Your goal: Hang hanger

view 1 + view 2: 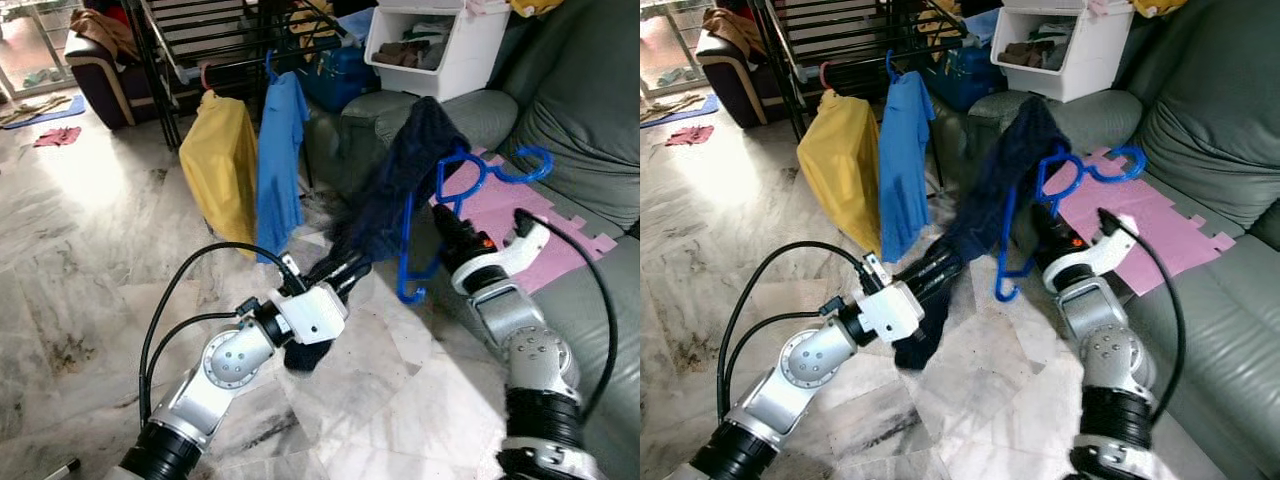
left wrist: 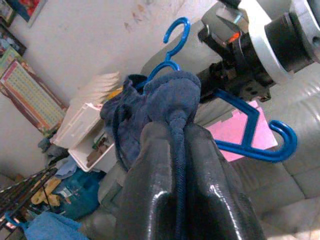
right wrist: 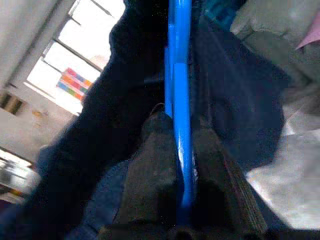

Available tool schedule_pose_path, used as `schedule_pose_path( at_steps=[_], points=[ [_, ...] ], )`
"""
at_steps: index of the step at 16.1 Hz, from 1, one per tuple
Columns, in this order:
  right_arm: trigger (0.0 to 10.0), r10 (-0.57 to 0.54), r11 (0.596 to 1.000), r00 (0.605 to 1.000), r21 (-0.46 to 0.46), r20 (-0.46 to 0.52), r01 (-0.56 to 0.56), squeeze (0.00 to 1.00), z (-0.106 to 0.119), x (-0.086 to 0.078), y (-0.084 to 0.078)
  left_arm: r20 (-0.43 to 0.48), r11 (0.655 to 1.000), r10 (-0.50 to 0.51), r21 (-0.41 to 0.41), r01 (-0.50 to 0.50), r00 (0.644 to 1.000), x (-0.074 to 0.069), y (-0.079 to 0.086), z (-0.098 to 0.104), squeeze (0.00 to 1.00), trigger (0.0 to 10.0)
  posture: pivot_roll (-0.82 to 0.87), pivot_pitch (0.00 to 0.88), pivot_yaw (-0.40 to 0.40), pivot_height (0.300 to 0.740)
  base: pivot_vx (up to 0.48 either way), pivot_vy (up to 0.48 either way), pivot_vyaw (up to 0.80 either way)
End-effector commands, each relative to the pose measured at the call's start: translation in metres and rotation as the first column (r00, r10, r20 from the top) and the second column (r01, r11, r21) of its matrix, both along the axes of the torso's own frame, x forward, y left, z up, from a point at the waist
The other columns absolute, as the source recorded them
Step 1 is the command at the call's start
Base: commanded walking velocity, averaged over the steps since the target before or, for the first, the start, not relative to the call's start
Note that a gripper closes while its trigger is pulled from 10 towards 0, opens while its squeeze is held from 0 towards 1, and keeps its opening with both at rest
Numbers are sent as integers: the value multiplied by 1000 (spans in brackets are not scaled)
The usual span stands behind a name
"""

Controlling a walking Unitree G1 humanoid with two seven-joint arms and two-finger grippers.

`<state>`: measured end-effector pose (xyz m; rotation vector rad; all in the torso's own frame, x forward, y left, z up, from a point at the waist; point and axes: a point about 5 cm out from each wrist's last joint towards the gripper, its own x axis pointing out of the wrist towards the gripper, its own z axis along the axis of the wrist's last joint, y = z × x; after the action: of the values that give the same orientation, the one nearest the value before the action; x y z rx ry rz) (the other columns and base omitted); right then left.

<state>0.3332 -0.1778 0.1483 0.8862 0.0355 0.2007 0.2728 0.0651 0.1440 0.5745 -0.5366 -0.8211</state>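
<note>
- The right gripper (image 1: 443, 222) is clamped on the blue hanger (image 1: 440, 190); in the right wrist view its fingers (image 3: 150, 185) pinch the plastic bar between them.
- The left gripper (image 1: 345, 268) is closed on the dark navy garment (image 1: 400, 180), which drapes over the hanger above the floor, beside the sofa's front edge (image 1: 420, 110).
- The hanger's hook (image 1: 528, 162) points toward the sofa, away from the drying rack (image 1: 240, 50); the rack lies ahead and to the left, nearer the left arm, so the hook probably needs turning.
</note>
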Motion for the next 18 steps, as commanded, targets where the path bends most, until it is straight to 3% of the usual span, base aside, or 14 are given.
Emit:
schedule_pose_path(
  at_steps=[1, 2, 4, 5, 6, 7, 8, 12, 14, 16, 18],
  points=[
    [10000, -64, 998, 997, -4, 48, 65, 0, 13, 4, -11, 9, 1000, -8, 1, 8, 1000, -2, 0, 2, 0, 10000, -4, 0, 0, 740, 0, 0, 0],
    [10000, -95, 994, 994, 56, 46, 92, 0, 17, 7, -17, -17, 1000, -22, 18, 22, 1000, -5, -1, -5, 0, 10000, -9, 0, 4, 740, 0, 0, 0],
    [10000, -38, 995, 998, 95, 55, 33, 0, 22, 8, -12, -30, 998, -42, 54, 44, 999, -9, -2, -14, 0, 10000, -12, 0, 7, 740, 0, 0, 0],
    [10000, 140, 988, 990, 58, 4, -140, 0, 15, 2, 11, -10, 997, -30, 67, 31, 1000, -9, -1, -15, 0, 10000, -13, 0, 7, 740, 0, 0, 0],
    [10000, 216, 975, 975, -34, -54, -218, 0, 6, -2, 22, -4, 998, -14, 62, 15, 1000, -8, 0, -14, 0, 10000, -13, 0, 7, 740, 0, 0, 0],
    [10000, 309, 902, 924, -236, -227, -360, 0, -22, -14, 37, 24, 998, 28, 54, -29, 999, -2, 2, -10, 0, 10000, -10, 0, 2, 740, 0, 0, 0],
    [10000, 344, 849, 896, -316, -280, -424, 0, -39, -25, 40, 66, 995, 78, 49, -82, 995, 4, 6, -3, 0, 10000, -8, 0, -1, 740, 0, 0, 0],
    [10000, 222, 889, 886, -289, -408, -356, 0, -66, -30, 11, 146, 994, 110, -16, -109, 983, 7, 5, 14, 0, 10000, -7, 0, -4, 740, 0, 0, 0],
    [10000, 246, 845, 856, -333, -454, -419, 0, -81, -41, 10, 173, 993, 122, -28, -119, 977, 8, 3, 17, 0, 10000, -6, 0, -5, 740, 0, 0, 0],
    [10000, 236, 850, 842, -317, -485, -421, 0, -93, -47, 10, 158, 993, 103, -77, -91, 982, 6, -1, 23, 0, 10000, -7, 0, -6, 740, 0, 0, 0],
    [10000, 146, 903, 873, -298, -465, -310, 0, -94, -38, 1, 85, 994, 20, -109, -11, 996, -3, -10, 23, 0, 10000, -7, 0, -6, 740, 0, 0, 0]
  ],
)
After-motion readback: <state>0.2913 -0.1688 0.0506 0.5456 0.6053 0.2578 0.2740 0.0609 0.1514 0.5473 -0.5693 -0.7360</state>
